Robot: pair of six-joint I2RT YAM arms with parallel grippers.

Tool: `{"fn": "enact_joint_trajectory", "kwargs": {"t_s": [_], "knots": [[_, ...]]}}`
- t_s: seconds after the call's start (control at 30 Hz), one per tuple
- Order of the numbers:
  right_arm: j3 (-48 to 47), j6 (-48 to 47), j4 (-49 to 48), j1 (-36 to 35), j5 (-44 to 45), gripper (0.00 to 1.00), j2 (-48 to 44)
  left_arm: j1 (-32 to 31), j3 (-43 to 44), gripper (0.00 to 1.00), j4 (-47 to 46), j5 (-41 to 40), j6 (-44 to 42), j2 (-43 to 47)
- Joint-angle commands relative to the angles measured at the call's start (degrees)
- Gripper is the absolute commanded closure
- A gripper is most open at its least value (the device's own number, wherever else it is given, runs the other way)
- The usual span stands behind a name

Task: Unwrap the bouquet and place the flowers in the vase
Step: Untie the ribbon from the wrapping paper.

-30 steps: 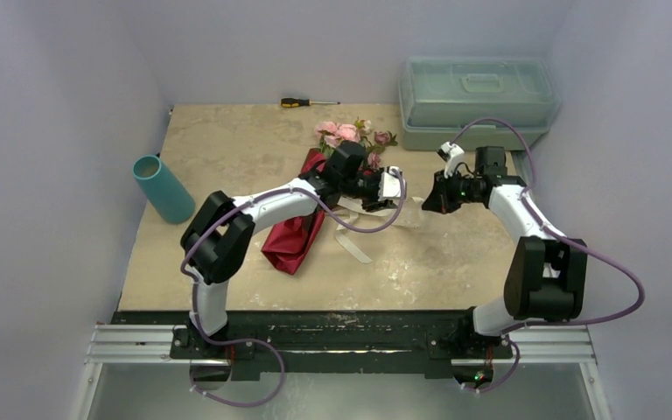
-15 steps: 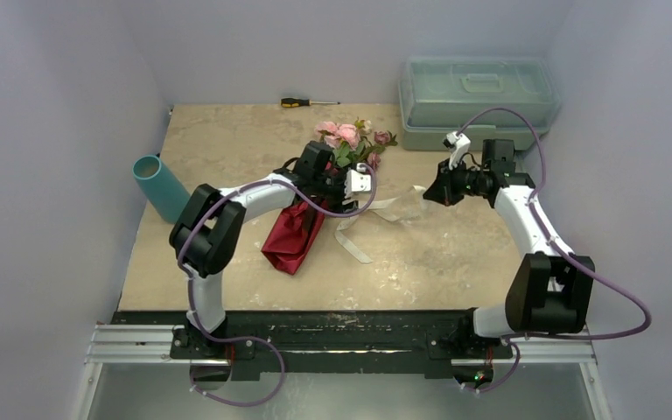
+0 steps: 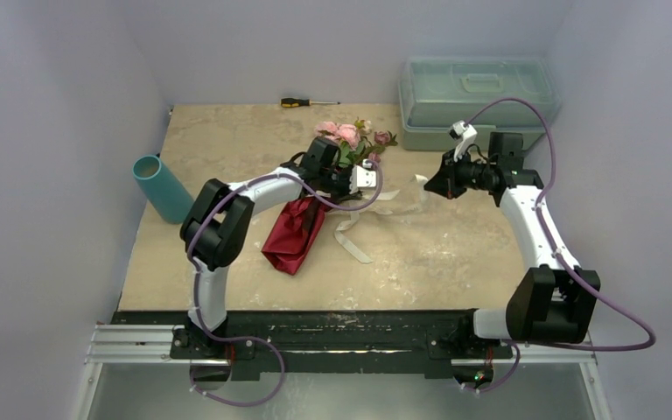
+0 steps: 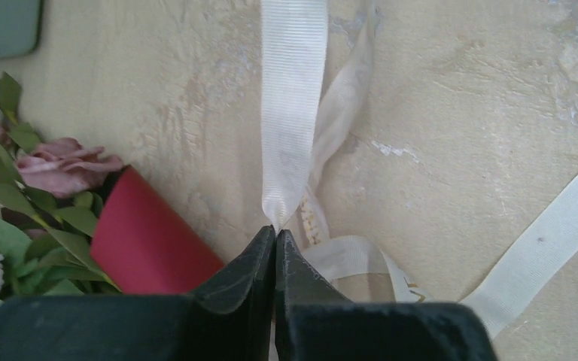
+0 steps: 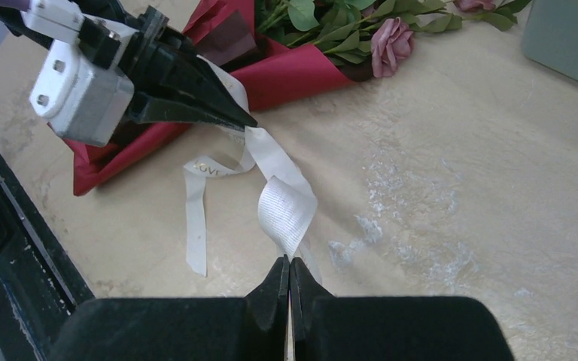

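The cream ribbon (image 4: 292, 135) is clamped between the closed left gripper (image 4: 275, 233), beside the mid-desk (image 3: 227, 149) bouquet (image 3: 302, 229), and the closed right gripper (image 5: 289, 263) at 3 o'clock, seemingly to pull the tie apart, with the vase (image 3: 162, 188) set at 9 o'clock.

In the left wrist view the flowers (image 4: 60, 164) ran off at 9 o'clock, the toolbox (image 4: 0, 26) at 11, the ribbon (image 4: 292, 113) at 12. The ribbon's print read "LOVE" in the right wrist view. From above, the left arm (image 3: 267, 188) covered the 12 o'clock end of the paper (image 3: 293, 236).
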State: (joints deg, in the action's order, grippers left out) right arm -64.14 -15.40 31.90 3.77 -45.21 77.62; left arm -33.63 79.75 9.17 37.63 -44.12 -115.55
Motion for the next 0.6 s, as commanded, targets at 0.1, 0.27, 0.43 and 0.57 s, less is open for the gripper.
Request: {"fn": "enact_joint_trajectory", "kwargs": {"t_s": [0.1,0.27,0.43,0.57], "knots": [[0.6,3.3,-3.2,0.4,1.2,1.00,0.7,-5.2,8.1,1.00,-5.4,7.4,7.5,2.6],[1.7,3.7,-5.3,0.4,4.5,1.00,4.9,-11.2,13.3,1.00,-17.4,8.8,17.3,0.6],[2.4,3.4,-6.0,0.4,6.2,1.00,7.3,-11.4,16.4,0.80,-23.5,5.9,25.7,-1.2],[3.1,3.8,-6.8,0.4,9.3,1.00,7.5,-8.8,12.4,0.43,-13.4,1.7,21.5,2.4]]}}
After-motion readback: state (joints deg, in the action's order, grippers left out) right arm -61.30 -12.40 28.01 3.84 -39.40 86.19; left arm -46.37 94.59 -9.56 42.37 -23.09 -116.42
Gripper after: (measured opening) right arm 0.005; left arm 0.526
